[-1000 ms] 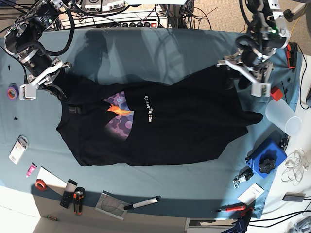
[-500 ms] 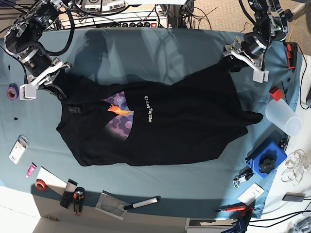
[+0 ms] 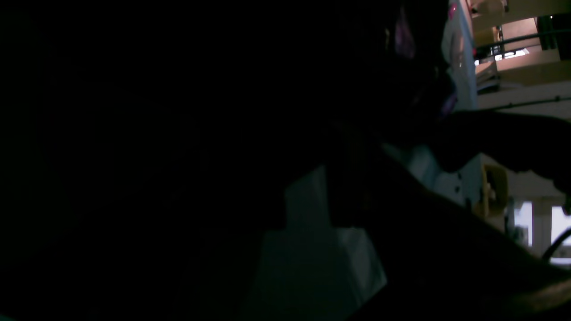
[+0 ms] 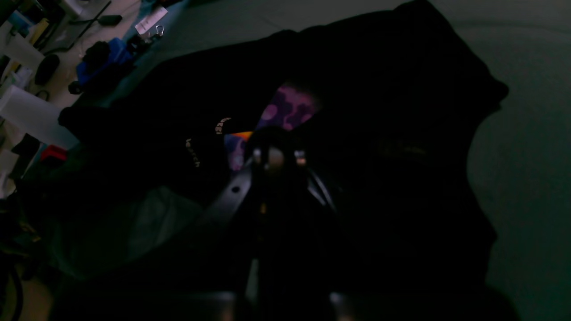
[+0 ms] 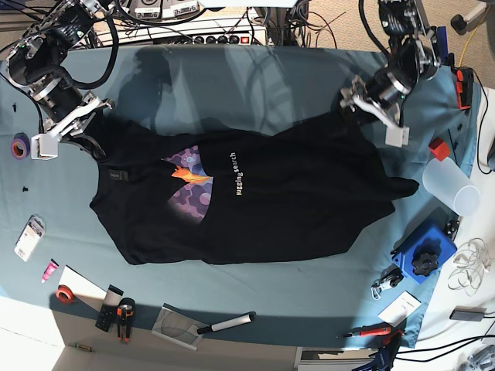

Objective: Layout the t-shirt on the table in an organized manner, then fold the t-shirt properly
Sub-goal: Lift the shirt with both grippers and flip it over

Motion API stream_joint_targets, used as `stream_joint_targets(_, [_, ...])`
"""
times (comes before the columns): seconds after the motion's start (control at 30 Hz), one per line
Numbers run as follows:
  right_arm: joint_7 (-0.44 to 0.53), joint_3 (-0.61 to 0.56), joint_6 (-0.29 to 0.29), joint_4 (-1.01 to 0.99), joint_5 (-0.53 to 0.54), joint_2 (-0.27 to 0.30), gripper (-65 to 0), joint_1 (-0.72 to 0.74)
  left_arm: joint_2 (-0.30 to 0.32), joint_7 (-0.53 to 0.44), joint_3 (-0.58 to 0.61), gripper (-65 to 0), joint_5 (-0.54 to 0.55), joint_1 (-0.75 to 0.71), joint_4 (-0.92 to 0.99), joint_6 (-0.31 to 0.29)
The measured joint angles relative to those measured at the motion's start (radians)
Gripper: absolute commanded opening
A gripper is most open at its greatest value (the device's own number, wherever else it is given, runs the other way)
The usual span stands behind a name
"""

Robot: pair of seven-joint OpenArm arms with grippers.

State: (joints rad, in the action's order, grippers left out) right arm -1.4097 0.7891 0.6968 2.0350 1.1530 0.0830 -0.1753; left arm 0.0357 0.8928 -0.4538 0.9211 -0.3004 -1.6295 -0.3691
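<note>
The t-shirt lies across the middle of the base view, spread sideways on the teal tabletop, its orange and purple print left of centre and facing up. The cloth is not yet flat: the outline is uneven, one corner runs up toward the upper right of the frame and a lobe bulges at the right edge.

Judgement: the laying-out step is in hand; folding has not begun.

The right pincer, at the upper left of the frame, is closed at the garment's left edge. The dark cloth hides whether fabric is actually pinched between its tips. The right wrist view, very dim, shows the shirt and print beyond the tool.

The left pincer, at the upper right of the frame, stands half open just at the raised corner of the shirt, holding nothing. The left wrist view is too dark to confirm contact.

Next move, in my assessment: the left pincer must close on that upper right corner, then both arms draw apart to tension and flatten the cloth before any fold.
</note>
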Motion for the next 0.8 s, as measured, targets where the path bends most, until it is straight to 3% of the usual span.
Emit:
stream_joint_targets(0.1, [0.0,0.0,0.0,0.0,0.0,0.0,-65.0,0.0,0.0,-0.003,0.001,-43.7,-0.015,0.0,0.0,-0.005])
stream_joint_targets(0.2, [0.0,0.0,0.0,0.0,-0.003,0.0,-65.0,0.0,-0.002,-0.003,0.001,-65.0,-0.035,0.002,0.0,-0.006])
stream_joint_targets(0.33, [0.002,0.001,0.0,0.0,-0.06,0.0,-65.0,-0.001,-0.002,-0.001,0.001,-65.0,-0.029,0.002,0.0,-0.006])
stream_joint_targets(0.43, [0.035,0.001,0.0,0.006,-0.044,0.0,-65.0,-0.002,-0.002,0.089,-0.02,-65.0,0.026,0.005,-0.009,-0.006])
stream_joint_targets(0.53, [0.024,0.001,-0.001,0.056,0.001,0.0,-65.0,-0.002,-0.003,0.167,-0.075,-65.0,0.124,-0.031,-0.033,-0.095])
stream_joint_targets(0.63, [0.018,0.001,0.0,0.137,0.005,0.0,-65.0,-0.002,-0.01,0.192,-0.17,-65.0,0.225,-0.095,-0.076,-0.143])
stream_joint_targets(0.8, [0.027,0.02,0.0,0.285,0.016,0.0,-65.0,-0.038,-0.008,0.217,-0.337,-65.0,0.36,-0.117,-0.145,-0.176])
